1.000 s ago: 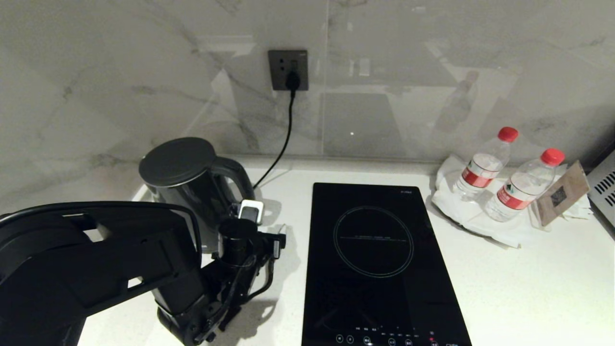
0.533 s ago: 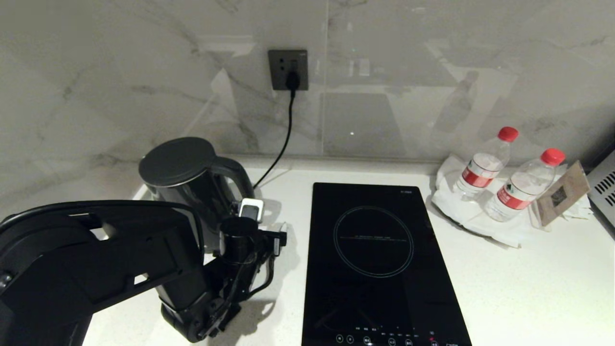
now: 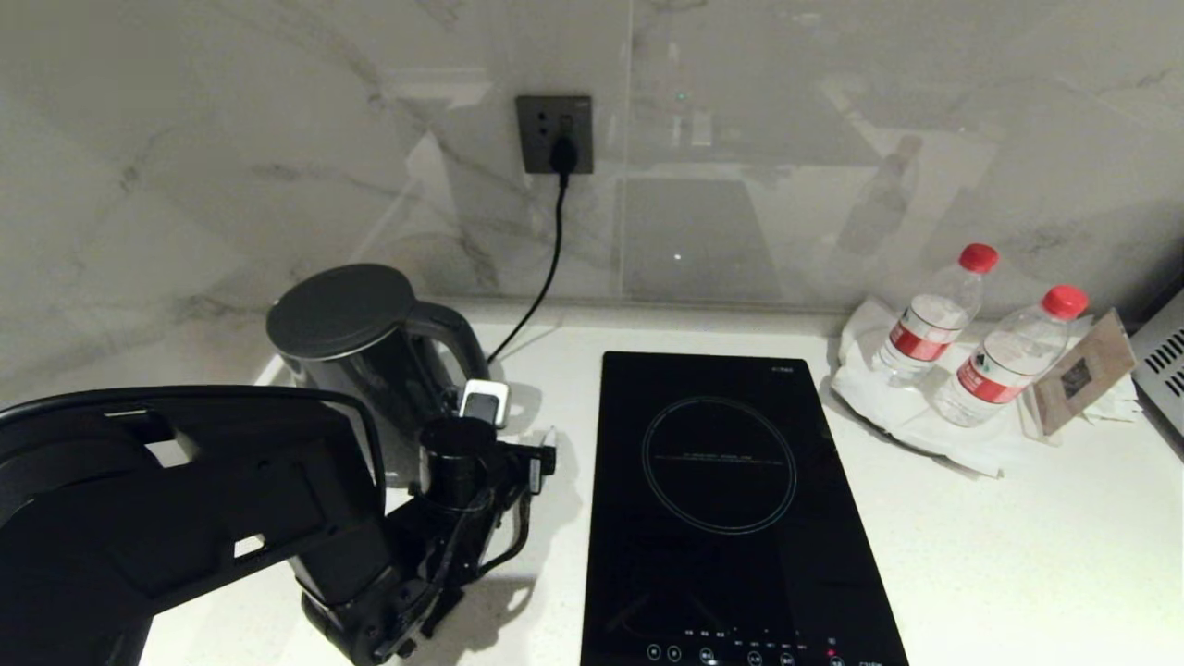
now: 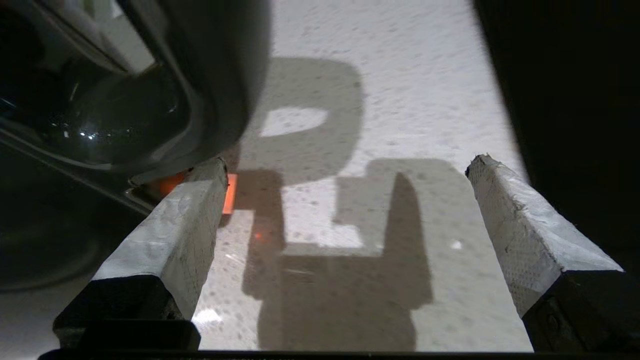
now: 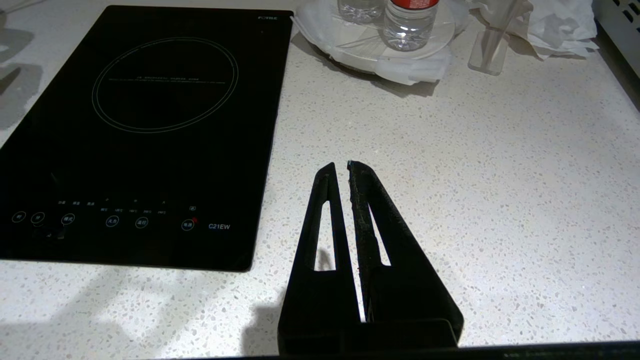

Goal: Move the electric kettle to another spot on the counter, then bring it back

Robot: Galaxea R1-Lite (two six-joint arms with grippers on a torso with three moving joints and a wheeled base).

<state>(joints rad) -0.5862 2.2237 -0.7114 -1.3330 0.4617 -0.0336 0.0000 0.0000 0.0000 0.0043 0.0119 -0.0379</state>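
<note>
The electric kettle (image 3: 356, 356) stands upright at the back left of the counter (image 3: 1017, 555), its loop handle (image 3: 455, 335) turned toward the hob. My left gripper (image 3: 518, 421) hangs open just in front of the handle, holding nothing. In the left wrist view its padded fingers (image 4: 170, 235) are spread wide over bare counter (image 4: 400, 100). One fingertip is beside the foot of the kettle (image 4: 100, 115), where a small orange light glows. My right gripper (image 5: 339, 165) is shut and empty above the counter (image 5: 500, 200), near the hob's front corner.
A black glass hob (image 3: 731, 499) lies in the middle. A cord (image 3: 546, 277) runs from the wall socket (image 3: 555, 134) down behind the kettle. Two red-capped water bottles (image 3: 930, 319) on a white tray, a card stand (image 3: 1082, 370) and a vented appliance (image 3: 1165, 361) fill the back right.
The left arm has wavered slightly up and back down beside the kettle's handle. The kettle has not moved.
</note>
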